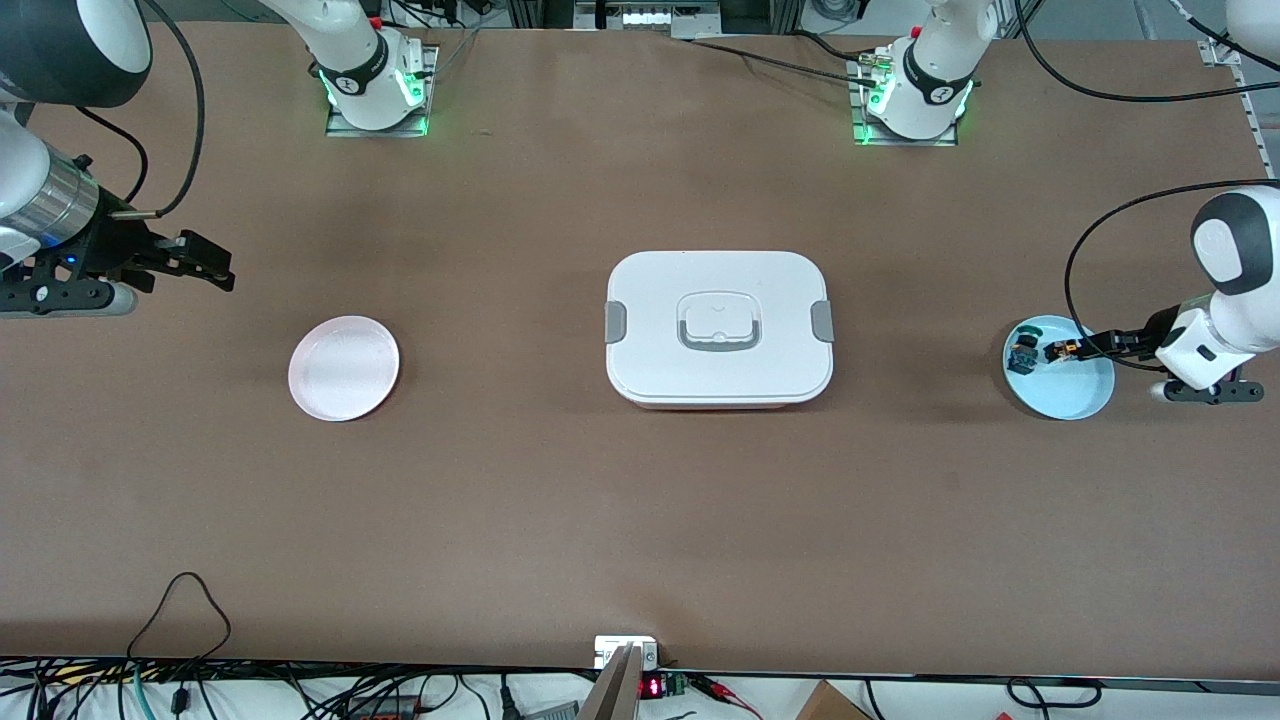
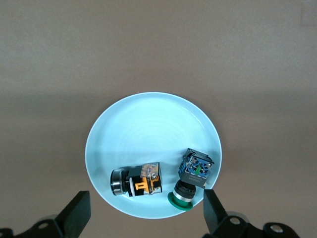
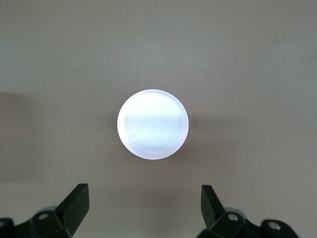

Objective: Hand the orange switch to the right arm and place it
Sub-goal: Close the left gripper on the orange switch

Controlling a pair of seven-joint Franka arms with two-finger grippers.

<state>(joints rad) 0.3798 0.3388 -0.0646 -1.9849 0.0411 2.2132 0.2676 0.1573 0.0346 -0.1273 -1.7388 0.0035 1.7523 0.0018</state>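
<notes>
Left end effector (image 2: 143, 213) wide and empty above orange switch (image 2: 137, 180); right end effector (image 3: 143, 208) likewise wide, empty.

In the front view the right arm's black two-finger tool (image 1: 205, 262) is only partly seen: its wrist and body are cut off by the picture's edge at the right arm's end of the brown counter (image 1: 640, 500). The left arm's black tool (image 1: 1085, 347) lies over the round pale-blue plate (image 1: 1075, 398) and hides part of its rim. There the tiny black switch with an orange cap (image 1: 1056, 351) and the small black switch with green-blue parts (image 1: 1022, 348) are small but visible. Both wrist views cut off the fingers (image 2: 77, 214) (image 3: 74, 207) at the picture's edge.
</notes>
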